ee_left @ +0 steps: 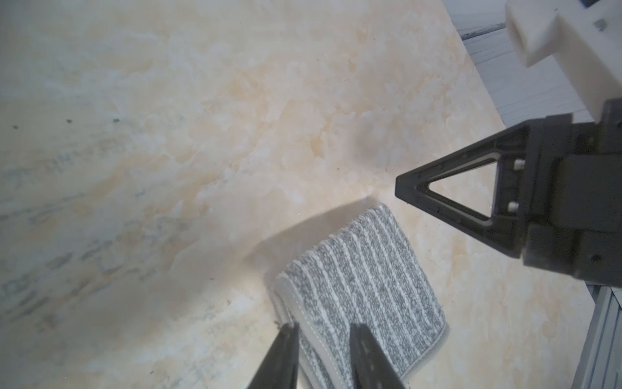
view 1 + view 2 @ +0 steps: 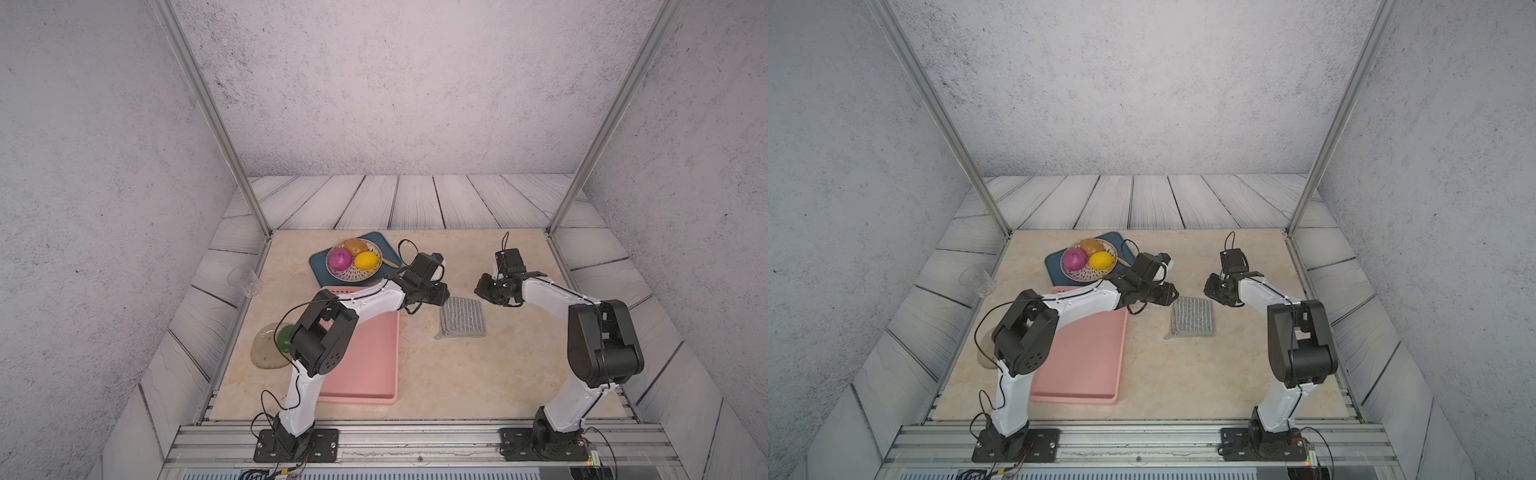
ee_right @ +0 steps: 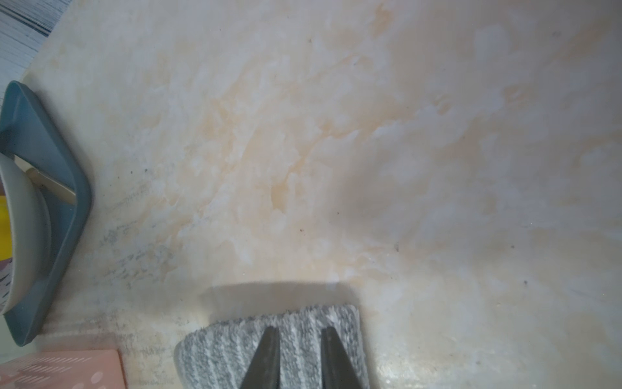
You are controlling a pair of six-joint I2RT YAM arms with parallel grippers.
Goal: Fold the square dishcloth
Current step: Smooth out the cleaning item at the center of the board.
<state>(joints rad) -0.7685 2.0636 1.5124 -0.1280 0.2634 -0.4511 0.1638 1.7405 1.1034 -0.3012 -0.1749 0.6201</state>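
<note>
The square dishcloth [image 2: 462, 316] [image 2: 1192, 316] lies folded into a small grey rectangle with white stripes, flat on the marble tabletop right of centre. My left gripper [image 2: 444, 296] [image 2: 1172, 296] hovers at its far left corner. In the left wrist view, the left gripper [image 1: 323, 331] has its jaws slightly parted over the cloth's hemmed edge [image 1: 313, 323], gripping nothing. My right gripper [image 2: 481, 289] [image 2: 1208, 286] hangs by the far right corner. In the right wrist view, the right gripper [image 3: 300, 331] is narrowly open above the striped cloth [image 3: 218, 350].
A pink basket [image 2: 365, 361] lies left of the cloth under the left arm. Behind it a blue tray [image 2: 318, 266] carries a bowl [image 2: 351, 275] of fruit. A clear cup [image 2: 249, 278] and a glass plate [image 2: 264, 351] with a green object [image 2: 286, 338] sit at the left edge.
</note>
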